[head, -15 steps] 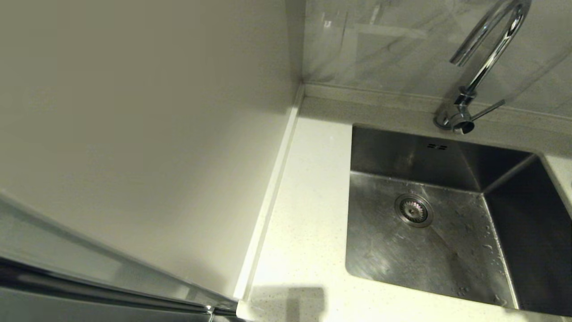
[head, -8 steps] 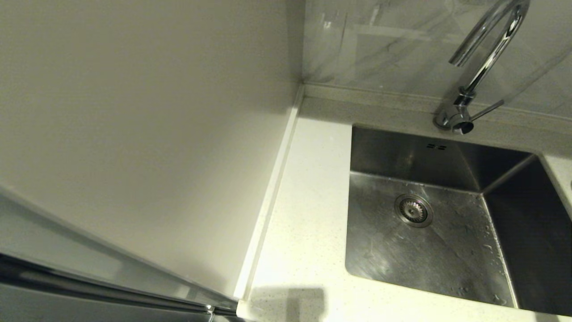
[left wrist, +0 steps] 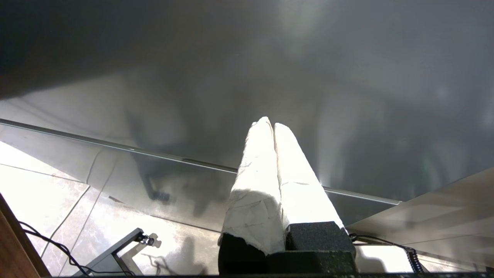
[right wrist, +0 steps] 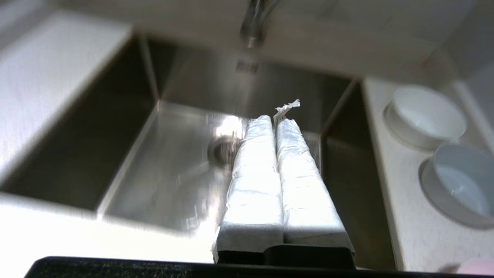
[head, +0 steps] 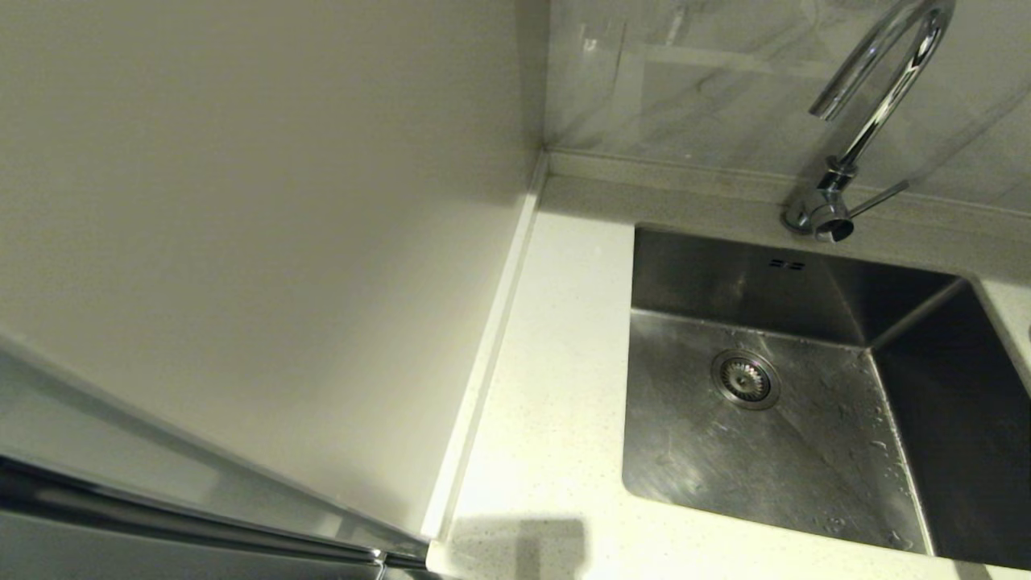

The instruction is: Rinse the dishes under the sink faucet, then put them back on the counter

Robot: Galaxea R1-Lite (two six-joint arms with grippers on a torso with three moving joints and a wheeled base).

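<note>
Head view, sink (head: 805,451): basin bare of dishes, with scattered water drops around the drain (head: 745,379).
Head view, faucet (head: 866,121): stands behind the sink's back rim; no water is seen running.
Head view, counter (head: 548,387): the strip on the sink's left side carries nothing; no arm is in sight.
Left wrist view, left gripper (left wrist: 273,125): parked away from the sink, wrapped fingers pressed together, holding nothing.
Right wrist view, right gripper (right wrist: 274,120): poised over the sink, fingers together, empty, touching nothing.
Right wrist view, dishes: a grey-white bowl (right wrist: 426,116) and a blue-grey bowl (right wrist: 459,183) sit on the counter beside the sink; a pink edge (right wrist: 472,266) shows nearer the camera.
Progress: whether any dish has been rinsed I cannot tell; none is in hand.
</note>
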